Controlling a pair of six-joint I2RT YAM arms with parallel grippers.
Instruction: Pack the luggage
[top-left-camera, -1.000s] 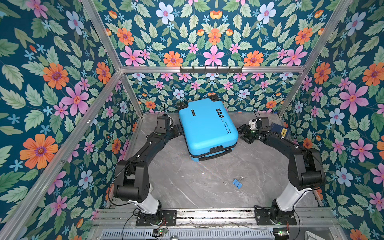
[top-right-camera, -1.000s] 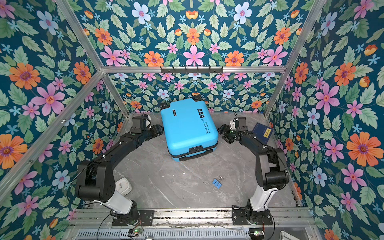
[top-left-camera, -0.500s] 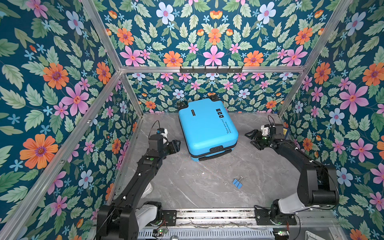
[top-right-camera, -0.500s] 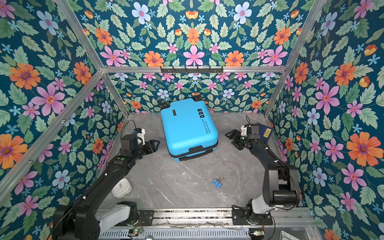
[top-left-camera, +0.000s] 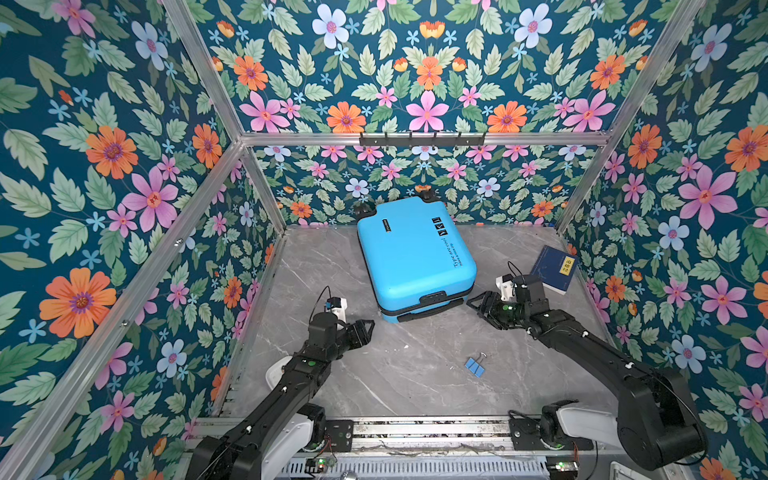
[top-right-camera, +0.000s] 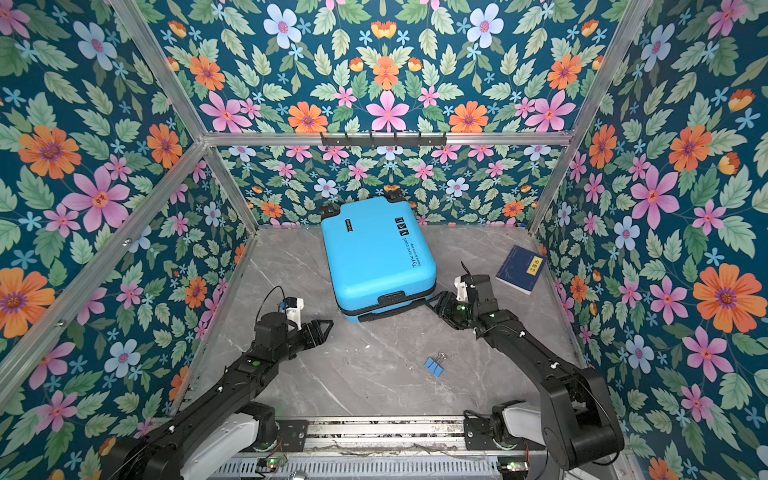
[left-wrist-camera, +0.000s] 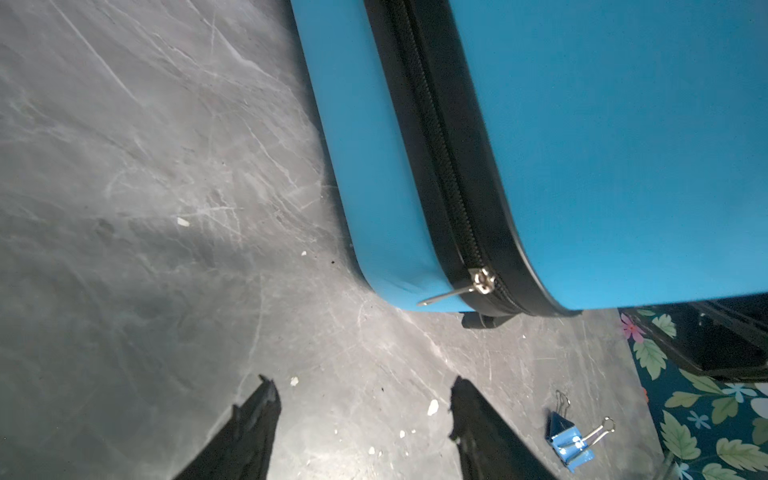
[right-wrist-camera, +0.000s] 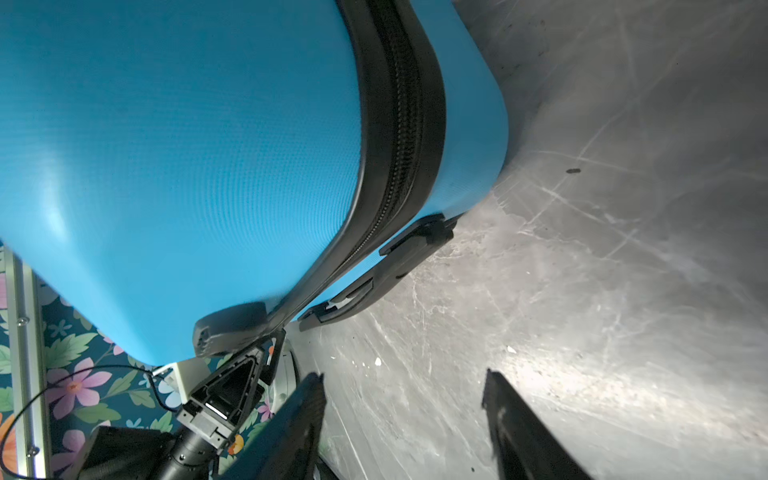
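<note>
Arms (top-left-camera: 286, 386) back — luggage (top-left-camera: 411, 257) clear of fingers (left-wrist-camera: 253, 428)

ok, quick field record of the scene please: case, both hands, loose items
luggage: blue hard-shell, lying flat, shut, wheels at the far end
zipper pull: at a near corner; zip closed where visible
left hand: open, empty, short of the luggage's near left corner
right hand: open, empty, by its near right corner
book: dark blue, flat on table, right of luggage
binder clip: blue, loose on table in front of luggage
interior: hidden
</note>
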